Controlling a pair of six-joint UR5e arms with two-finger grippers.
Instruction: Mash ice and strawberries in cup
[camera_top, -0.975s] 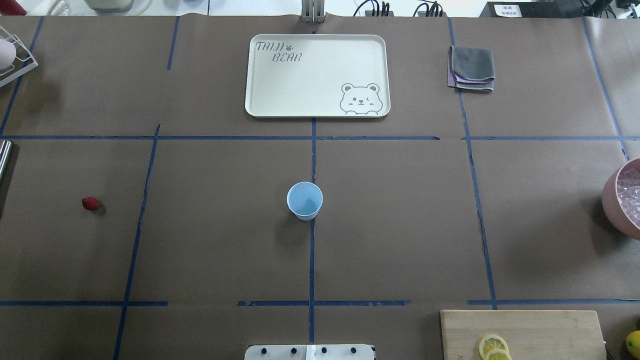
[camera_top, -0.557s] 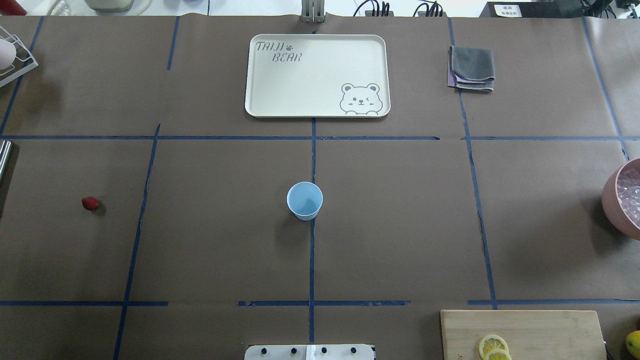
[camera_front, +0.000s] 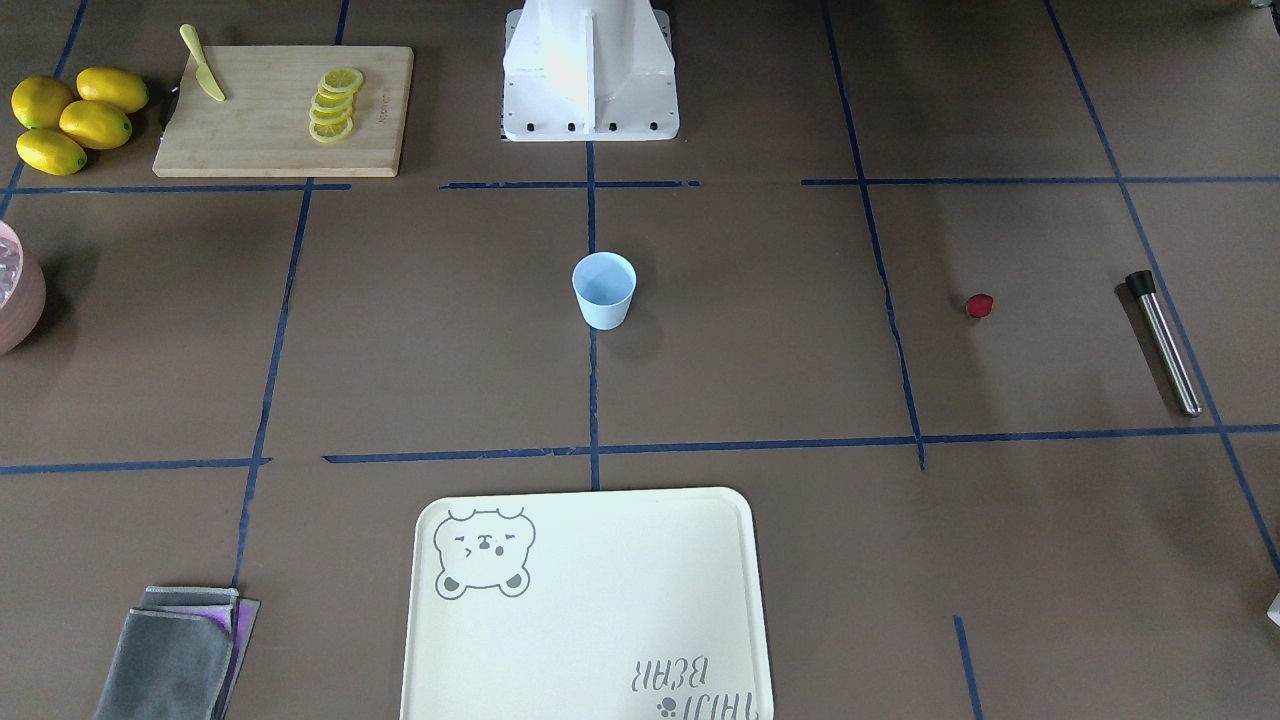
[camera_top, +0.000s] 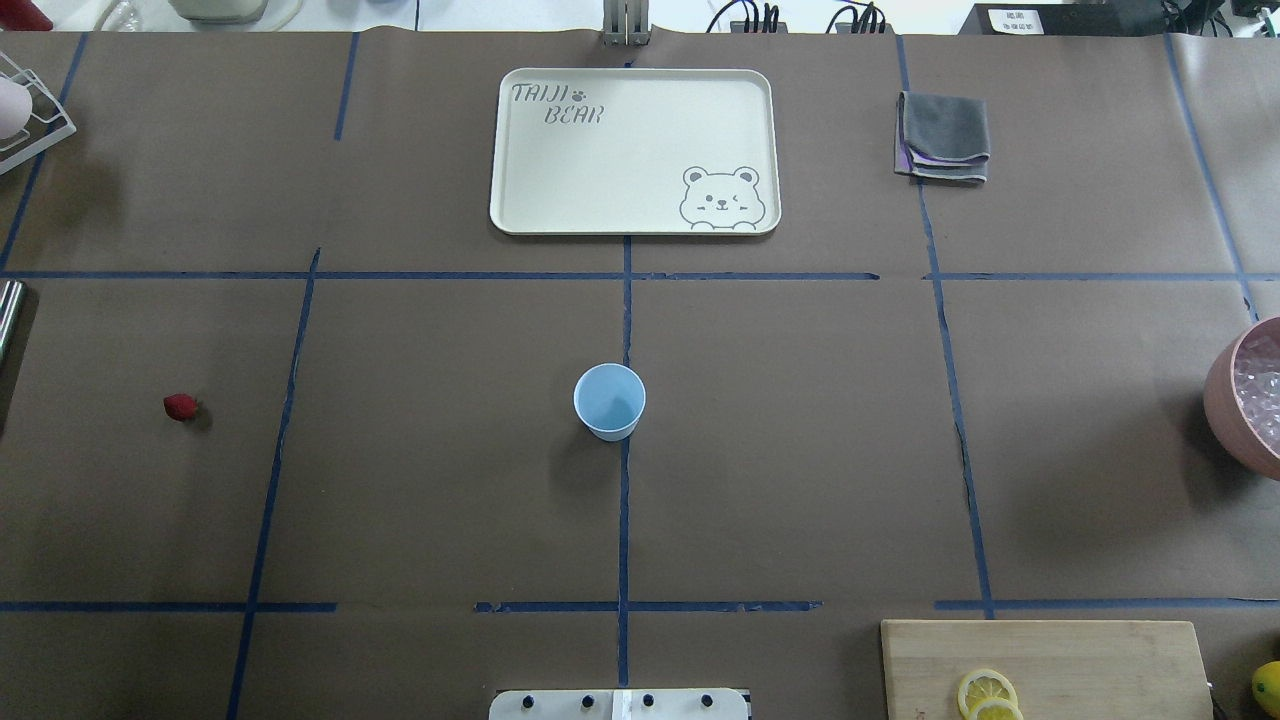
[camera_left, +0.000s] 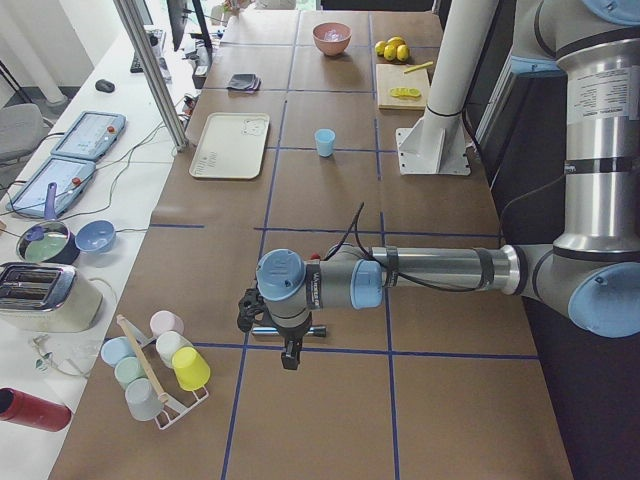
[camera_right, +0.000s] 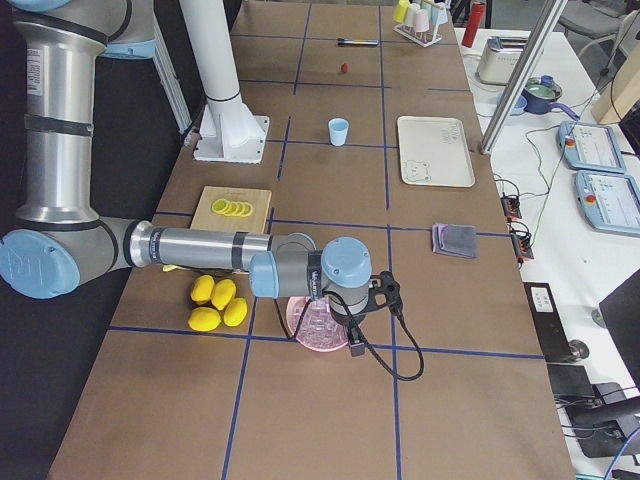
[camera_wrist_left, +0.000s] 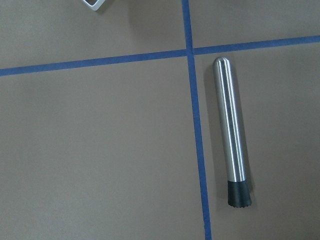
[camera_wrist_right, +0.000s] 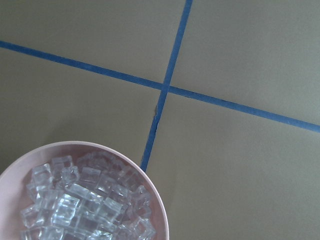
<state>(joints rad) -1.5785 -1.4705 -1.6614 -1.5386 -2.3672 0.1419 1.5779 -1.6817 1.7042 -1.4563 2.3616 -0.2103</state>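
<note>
The pale-blue cup (camera_top: 609, 401) stands upright at the table's middle, with nothing visible inside; it also shows in the front view (camera_front: 604, 290). The dark-red strawberry (camera_top: 181, 406) lies alone on the robot's left side. Several ice cubes (camera_wrist_right: 85, 205) fill the pink bowl (camera_wrist_right: 80, 145) at the right edge. My right gripper (camera_right: 353, 347) hangs over that bowl. My left gripper (camera_left: 290, 352) hangs over a steel muddler (camera_wrist_left: 231, 130) with a black end, lying far left. Both grippers show only in the side views, so I cannot tell whether they are open or shut.
A cream bear tray (camera_top: 634, 150) lies at the far middle, a folded grey cloth (camera_top: 943, 135) to its right. A cutting board (camera_front: 283, 108) with lemon slices and a knife, and whole lemons (camera_front: 75, 118), sit near the robot's right. A cup rack (camera_left: 155, 365) stands far left.
</note>
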